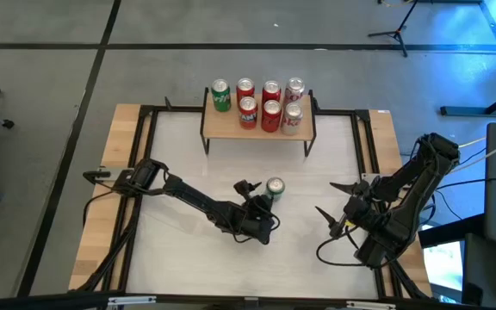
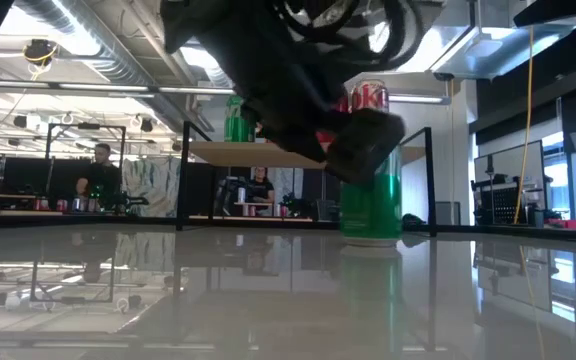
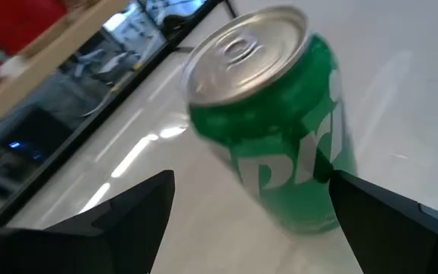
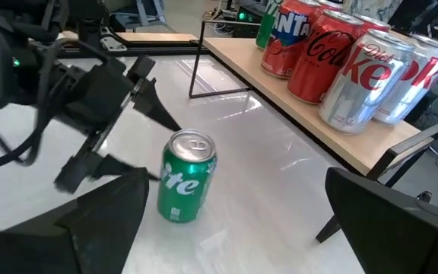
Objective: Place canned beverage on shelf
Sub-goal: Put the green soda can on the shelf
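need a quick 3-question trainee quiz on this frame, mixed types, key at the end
1. True or false: the green aluminium can already stands on the light-wood shelf.
2. Which gripper flanks the green can: A) left gripper B) right gripper?
3. How many cans stand on the shelf?

Key:
1. False; it stands upright on the white tabletop.
2. A; its open fingers sit either side, not closed. The right gripper waits open nearby.
3. Seven.
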You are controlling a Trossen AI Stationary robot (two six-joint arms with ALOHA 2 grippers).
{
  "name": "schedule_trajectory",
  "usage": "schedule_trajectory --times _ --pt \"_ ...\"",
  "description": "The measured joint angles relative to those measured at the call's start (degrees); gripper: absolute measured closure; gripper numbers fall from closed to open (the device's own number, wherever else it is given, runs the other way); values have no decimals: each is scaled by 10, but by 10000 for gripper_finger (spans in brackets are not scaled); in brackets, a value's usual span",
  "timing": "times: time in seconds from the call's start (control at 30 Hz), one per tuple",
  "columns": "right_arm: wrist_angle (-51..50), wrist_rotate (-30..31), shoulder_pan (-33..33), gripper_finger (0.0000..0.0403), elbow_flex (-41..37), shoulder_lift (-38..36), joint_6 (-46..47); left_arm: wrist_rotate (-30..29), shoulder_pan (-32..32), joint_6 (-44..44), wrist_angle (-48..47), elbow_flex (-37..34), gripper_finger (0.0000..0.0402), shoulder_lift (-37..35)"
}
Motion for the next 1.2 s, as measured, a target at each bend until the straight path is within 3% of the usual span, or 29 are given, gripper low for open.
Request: schedule_trajectory --times 0.17,0.43,0.57,0.7,0.93,1.07,1.2 --pt "17 0 0 6 0 0 -23 -11 1 -63 -46 0 62 0" --pt "25 -12 0 6 0 0 -24 1 -22 -107 -43 -1 62 0" --pt "25 -14 0 6 0 0 -26 -5 -26 -153 -5 -40 62 -1" --pt "25 -14 0 6 0 0 -26 16 -26 -171 132 -113 62 -1" --pt "24 -6 0 6 0 0 -30 49 -36 -55 483 -208 62 -1" --pt "24 -5 0 6 0 0 -30 45 -31 13 531 -208 62 -1" --pt "24 -4 0 6 0 0 -30 45 -22 24 536 -208 62 -1"
